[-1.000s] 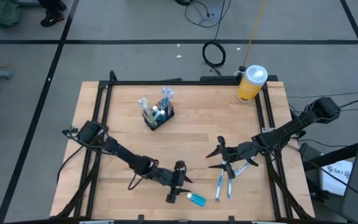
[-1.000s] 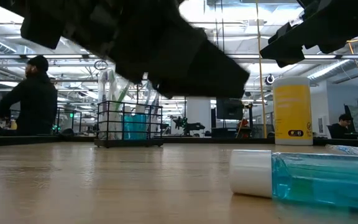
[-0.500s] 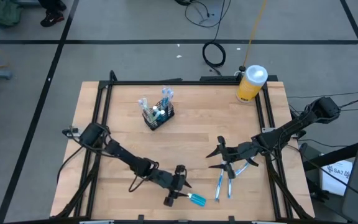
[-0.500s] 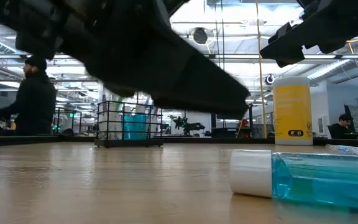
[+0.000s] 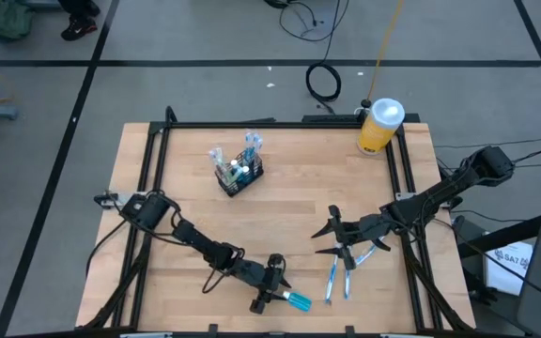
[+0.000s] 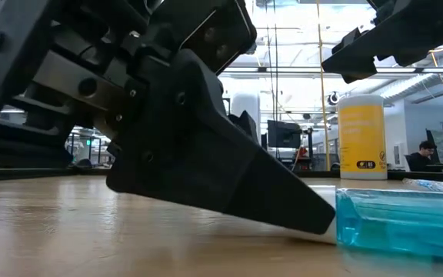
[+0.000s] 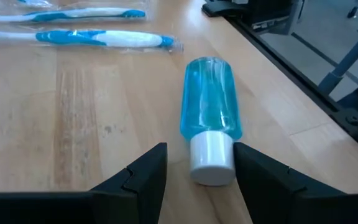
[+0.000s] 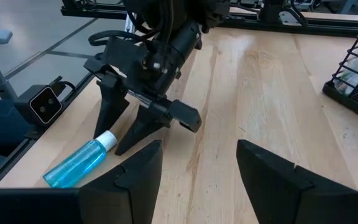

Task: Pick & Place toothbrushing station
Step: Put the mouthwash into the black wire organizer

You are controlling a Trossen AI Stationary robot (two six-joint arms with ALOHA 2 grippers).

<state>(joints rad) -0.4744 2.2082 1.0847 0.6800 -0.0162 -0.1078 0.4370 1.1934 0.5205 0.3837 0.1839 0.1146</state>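
Note:
The black wire-mesh caddy (image 5: 239, 174) stands on its base at the table's far middle, with brushes and tubes upright in it; it also shows in the right wrist view (image 8: 353, 81). My left gripper (image 5: 272, 293) is open and low at the table's near edge. Its fingers stand on either side of the white cap (image 7: 211, 165) of a blue bottle (image 7: 210, 106) that lies on its side. My right gripper (image 5: 331, 239) is open and empty above the table's right middle. My left gripper comes slanting down from the table's left, along the blue bottle. One finger (image 7: 253, 177) lies close against the cap's side (image 7: 231, 158); whether it touches I cannot tell. The bottle lies flat on the table.
Three wrapped blue-and-white toothbrushes (image 5: 338, 277) lie near the right gripper, by the near edge. A tall yellow bottle with a white cap (image 5: 378, 127) stands at the far right corner. Black frame rails (image 5: 154, 188) run along the table's sides.
My left gripper has gone down and toward the table's near edge, onto the blue bottle's cap end, and now hides the caddy in the low view. The bottle has stayed where it was.

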